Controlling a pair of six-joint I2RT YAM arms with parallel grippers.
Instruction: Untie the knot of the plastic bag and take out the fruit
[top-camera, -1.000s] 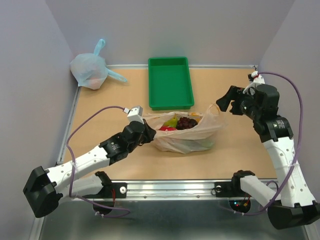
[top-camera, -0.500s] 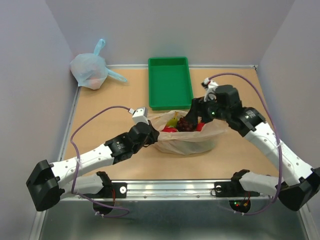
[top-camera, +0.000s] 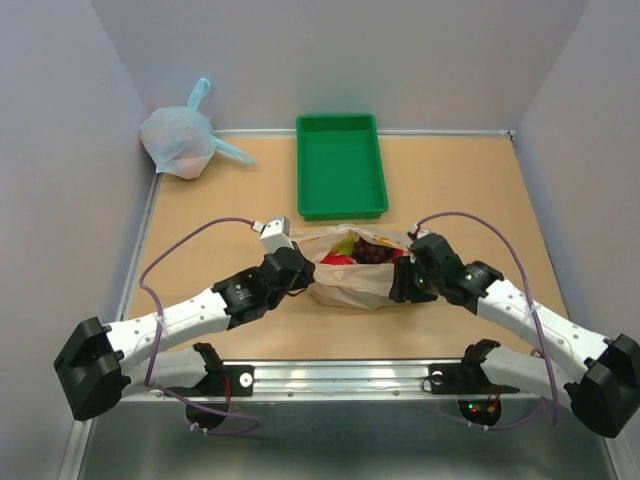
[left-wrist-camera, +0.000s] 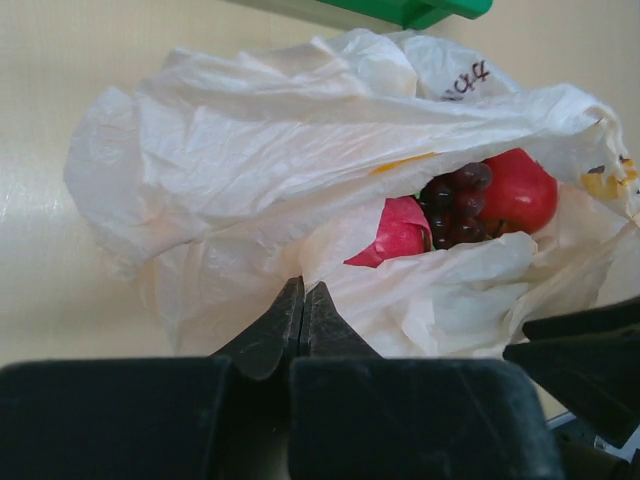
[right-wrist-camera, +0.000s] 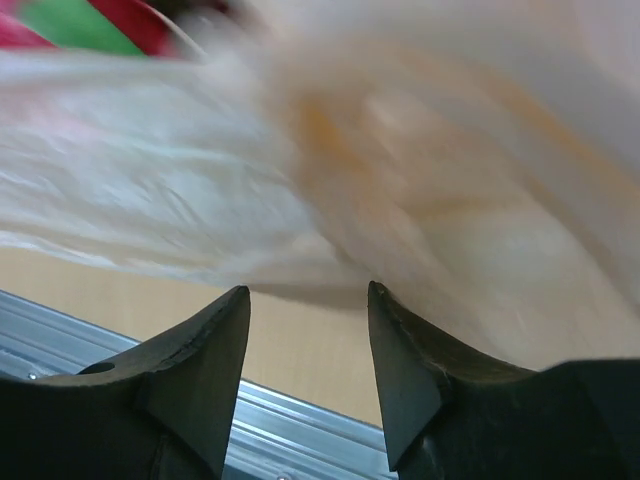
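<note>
We see the plastic bag (top-camera: 355, 285) lying open at the middle of the table (top-camera: 480, 200), just on the near side of the green tray (top-camera: 340, 160), with the fruit (top-camera: 362, 250) inside. Our left gripper (left-wrist-camera: 303, 300) is clamped on the bag's left edge. Our right gripper (right-wrist-camera: 308, 295), fingers apart, sits against its right side.

The one worktop (top-camera: 470, 190) carries two bags: one whitish plastic bag (top-camera: 360, 283) and one pale blue bag (top-camera: 178, 140). There is one green tray (top-camera: 341, 165). Four fruits show in the whitish bag's mouth: one bunch of dark grapes (left-wrist-camera: 455, 205), one red apple (left-wrist-camera: 520, 190), one pink-red dragon fruit (left-wrist-camera: 397, 232) and one yellow-green piece (top-camera: 345, 243). Any others underneath are hidden. Two pincers are in view: the left pincer (left-wrist-camera: 302, 300) and the right pincer (right-wrist-camera: 308, 300).
</note>
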